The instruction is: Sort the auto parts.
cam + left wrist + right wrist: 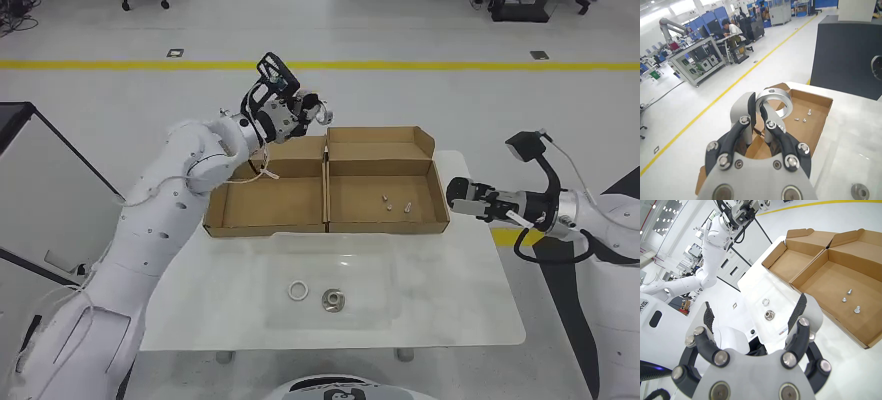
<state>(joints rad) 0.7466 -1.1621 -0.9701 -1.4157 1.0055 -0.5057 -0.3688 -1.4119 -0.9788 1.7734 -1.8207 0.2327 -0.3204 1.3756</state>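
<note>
My left gripper (757, 106) is raised over the far edge of the left cardboard box (265, 200) and is shut on the rim of a silver metal collar ring (774, 101); from above the ring (323, 113) shows at its tip. The right cardboard box (385, 195) holds three small bolts (390, 205), seen closer as bolts (849, 298). A white ring (298, 291) and a flanged metal bushing (333, 299) lie in a clear tray (272, 305) on the near part of the table. My right gripper (753, 311) is open and holds nothing, above the table's right edge beside the right box.
The two boxes stand side by side at the back of the white table (470, 290), flaps up along their far sides. A dark cabinet (846, 56) stands beyond the table. Bare tabletop lies to the right of the tray.
</note>
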